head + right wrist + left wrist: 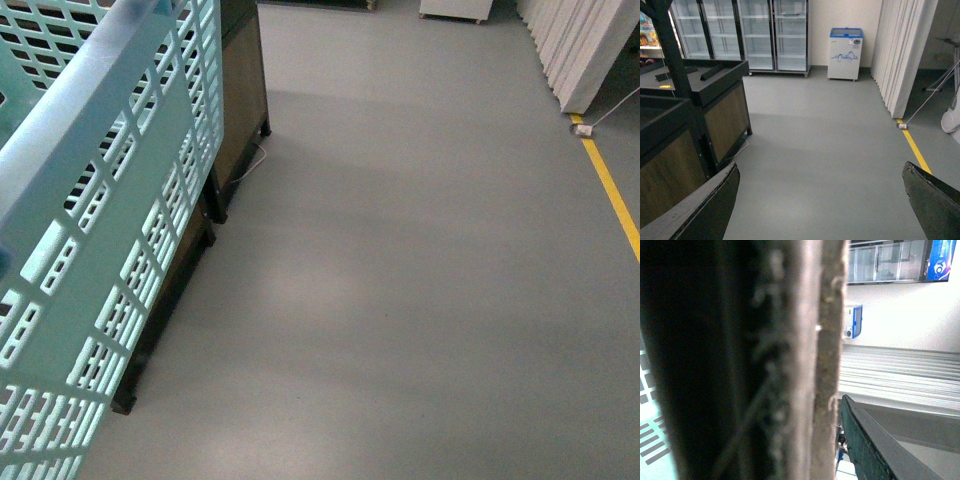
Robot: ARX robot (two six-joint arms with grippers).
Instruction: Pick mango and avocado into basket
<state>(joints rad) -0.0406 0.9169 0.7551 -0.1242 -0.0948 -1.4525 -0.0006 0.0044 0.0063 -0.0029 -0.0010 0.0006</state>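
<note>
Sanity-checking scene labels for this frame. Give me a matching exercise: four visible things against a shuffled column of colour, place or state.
Things:
1. basket
2. floor line
3. chest freezer
4. right gripper

Descriptions:
A. white body, blue lid
B. open, nothing between its fingers
C. pale teal, slotted, close up at the left of the front view
D. yellow, running along the right of the front view

Pairs: 1-C; 2-D; 3-A; 4-B
</note>
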